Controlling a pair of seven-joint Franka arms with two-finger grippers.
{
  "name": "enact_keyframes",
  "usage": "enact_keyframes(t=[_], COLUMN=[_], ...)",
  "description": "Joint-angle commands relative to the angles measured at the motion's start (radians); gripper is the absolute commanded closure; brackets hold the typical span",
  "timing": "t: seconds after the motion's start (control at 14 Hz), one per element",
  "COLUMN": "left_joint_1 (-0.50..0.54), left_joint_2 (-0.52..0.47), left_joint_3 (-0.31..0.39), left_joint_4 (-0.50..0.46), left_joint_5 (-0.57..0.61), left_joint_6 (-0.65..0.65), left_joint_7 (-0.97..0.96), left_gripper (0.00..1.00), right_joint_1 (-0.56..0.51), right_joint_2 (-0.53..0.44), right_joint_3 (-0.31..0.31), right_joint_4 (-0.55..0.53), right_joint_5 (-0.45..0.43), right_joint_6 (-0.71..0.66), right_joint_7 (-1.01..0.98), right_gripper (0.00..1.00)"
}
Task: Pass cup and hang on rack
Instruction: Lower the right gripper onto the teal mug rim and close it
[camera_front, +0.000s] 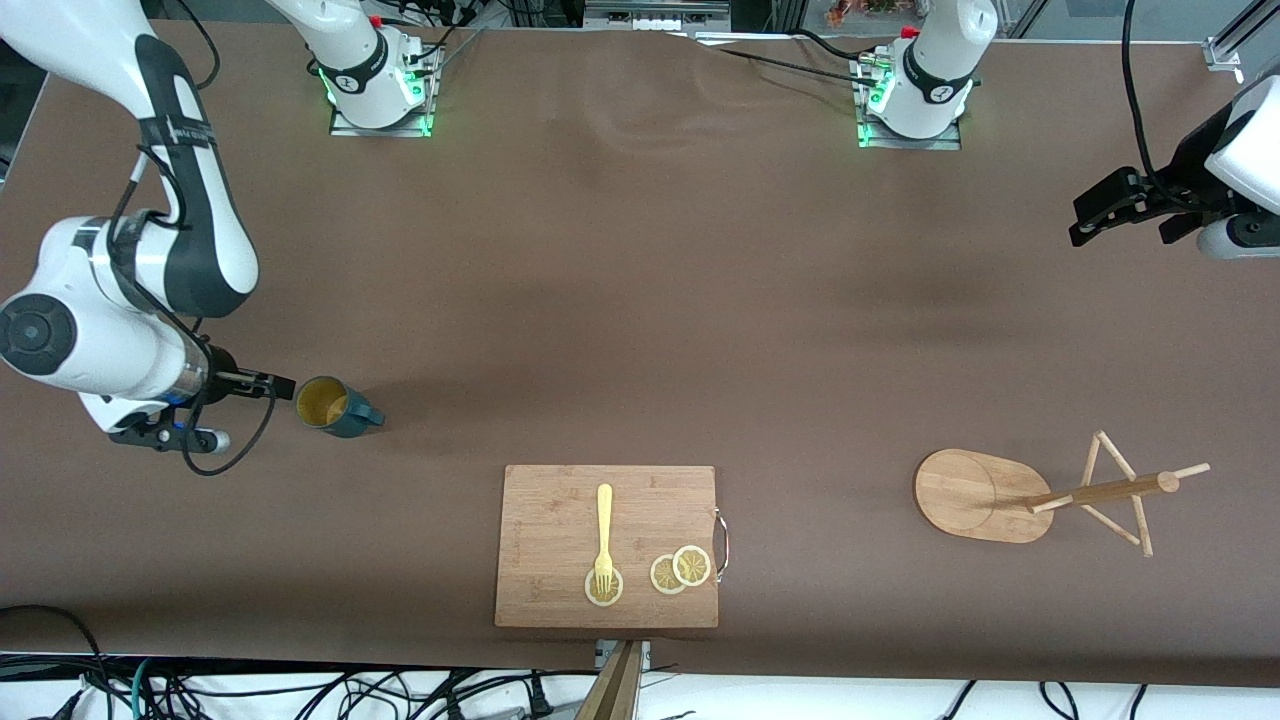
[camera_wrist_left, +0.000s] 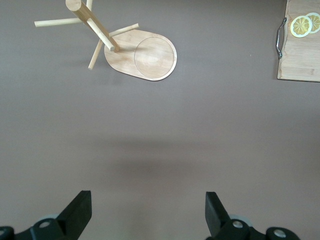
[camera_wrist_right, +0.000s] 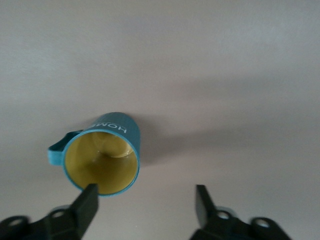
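Observation:
The teal cup (camera_front: 338, 408) stands on the table toward the right arm's end, yellowish inside up and handle pointing toward the table's middle. My right gripper (camera_front: 278, 385) hangs open just beside and above it. In the right wrist view the cup (camera_wrist_right: 107, 150) sits by one of the open fingers (camera_wrist_right: 89, 199), and the gripper (camera_wrist_right: 146, 201) holds nothing. The wooden rack (camera_front: 1098, 491) stands toward the left arm's end. My left gripper (camera_front: 1082, 226) is up over bare table, farther from the front camera than the rack, open and empty (camera_wrist_left: 147, 206). The rack (camera_wrist_left: 145, 56) shows in its view.
A wooden cutting board (camera_front: 560, 540) with a metal handle lies near the table's front edge between cup and rack. It holds a yellow fork (camera_front: 603, 525) and lemon slices (camera_front: 680, 570). Its end shows in the left wrist view (camera_wrist_left: 302, 60).

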Motion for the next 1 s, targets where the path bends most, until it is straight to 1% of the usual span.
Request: enact_keyframes(t=[0.0,0.07,0.22,0.36,0.43,0.5,0.57,0.65,0.72,0.79,0.93], left_joint_1=[0.000,0.000,0.000,0.000,0.000,-0.003,-0.003,-0.003,0.000,0.003,0.006], left_joint_2=[0.012,0.012,0.012,0.012,0.012,0.012,0.012,0.012,0.012,0.012,0.013], left_joint_3=[-0.002,-0.002,-0.002,-0.002,-0.002,-0.004,-0.004,-0.004,-0.001,0.001,0.001], left_joint_4=[0.028,0.028,0.028,0.028,0.028,0.028,0.028,0.028,0.026,0.026,0.025], left_joint_5=[-0.008,-0.008,-0.008,-0.008,-0.008,-0.008,-0.008,-0.008,-0.008,-0.006,-0.006], left_joint_6=[-0.012,-0.012,-0.012,-0.012,-0.012,-0.012,-0.012,-0.012,-0.015,-0.015,-0.014], left_joint_7=[-0.001,-0.001,-0.001,-0.001,-0.001,-0.001,-0.001,-0.001,-0.001,0.001,0.001], left_gripper=[0.00,0.00,0.00,0.00,0.00,0.00,0.00,0.00,0.00,0.00,0.00], right_joint_1=[0.000,0.000,-0.001,0.002,0.000,-0.001,-0.001,0.000,0.002,0.000,0.000], right_joint_2=[0.035,0.045,0.052,0.061,0.065,0.065,0.065,0.064,0.062,0.062,0.061], right_joint_3=[0.001,0.001,0.001,0.001,0.001,0.001,0.001,0.001,0.001,0.001,0.001], right_joint_4=[-0.003,-0.014,-0.054,-0.057,-0.060,-0.072,-0.080,-0.082,-0.082,-0.080,-0.071], right_joint_5=[-0.005,0.004,0.067,0.082,0.082,0.082,0.082,0.082,0.082,0.082,0.081], right_joint_6=[0.060,0.088,0.135,0.149,0.148,0.146,0.139,0.134,0.132,0.132,0.131], right_joint_7=[0.031,0.048,0.051,0.051,0.048,0.043,0.042,0.051,0.051,0.051,0.049], right_gripper=[0.26,0.26,0.26,0.27,0.35,0.45,0.65,0.82,0.92,0.95,0.99])
